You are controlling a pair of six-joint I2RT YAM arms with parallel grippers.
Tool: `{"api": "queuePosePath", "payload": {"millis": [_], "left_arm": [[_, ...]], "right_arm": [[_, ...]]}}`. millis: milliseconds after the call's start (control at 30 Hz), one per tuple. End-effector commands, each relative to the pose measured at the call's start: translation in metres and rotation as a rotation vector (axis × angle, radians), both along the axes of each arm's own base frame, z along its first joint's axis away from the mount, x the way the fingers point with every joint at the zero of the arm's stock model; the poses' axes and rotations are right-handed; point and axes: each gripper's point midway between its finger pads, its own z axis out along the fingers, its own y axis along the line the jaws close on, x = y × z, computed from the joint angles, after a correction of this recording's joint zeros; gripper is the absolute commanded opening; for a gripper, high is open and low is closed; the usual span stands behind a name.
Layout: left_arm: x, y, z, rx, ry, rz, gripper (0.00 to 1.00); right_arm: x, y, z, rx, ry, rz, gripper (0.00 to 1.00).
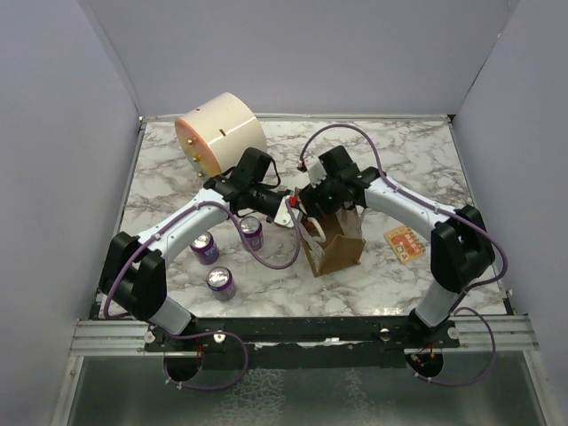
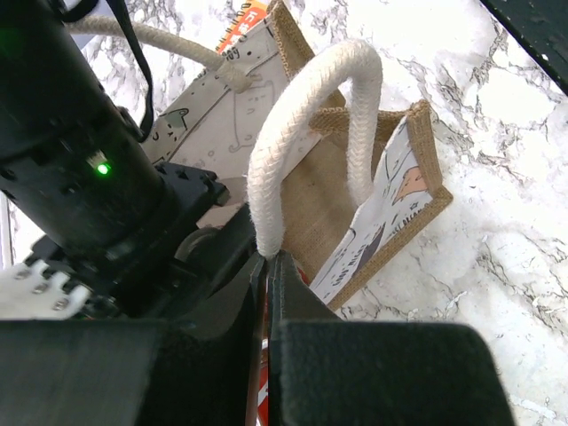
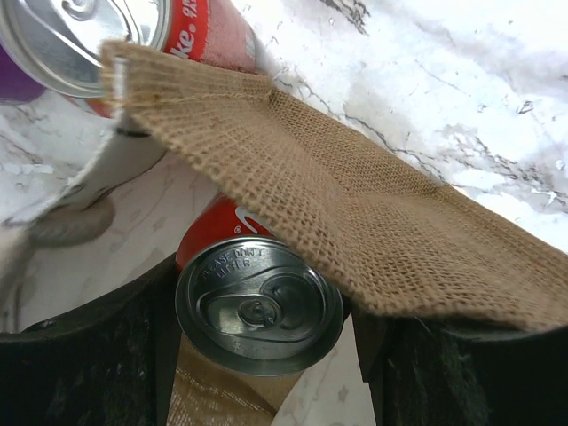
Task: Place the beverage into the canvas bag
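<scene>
Rope handle [image 2: 297, 115] of canvas bag [image 1: 338, 254] pinched in closed left gripper [image 2: 268, 263]; red can [image 3: 257, 303], clamped in right gripper [image 3: 271, 355], is best lowered upright, clear of the burlap wall [image 3: 355, 204].

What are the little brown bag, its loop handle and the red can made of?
The canvas bag looks like coarse matte tan burlap or jute, by its open weave. The rope handle is whitish braided cord, probably cotton; twisted strands show. The red can is metal, likely aluminium, with shiny silver lid and pull tab.
</scene>
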Motion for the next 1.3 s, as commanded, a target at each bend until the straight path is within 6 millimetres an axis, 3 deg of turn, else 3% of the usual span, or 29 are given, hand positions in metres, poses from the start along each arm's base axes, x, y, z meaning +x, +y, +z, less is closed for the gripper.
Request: {"api": "queuePosePath", "payload": {"millis": [0, 333, 833, 1267], "left_arm": [[-0.017, 0.000, 0.007, -0.044, 0.019, -0.066, 0.04], [-0.018, 0.003, -0.001, -0.034, 0.023, -0.065, 0.06], [-0.016, 0.004, -0.002, -0.027, 0.020, -0.059, 0.07], [-0.016, 0.005, 0.001, -0.030, 0.019, -0.054, 0.07]], "right_arm": [[0.028, 0.015, 0.017, 0.039, -0.097, -0.036, 0.08], [0.018, 0.028, 0.001, 0.059, -0.022, 0.003, 0.33], [0.020, 0.024, 0.032, 0.061, -0.095, 0.031, 0.78], [0.026, 0.012, 0.063, 0.033, -0.192, 0.017, 0.82]]}}
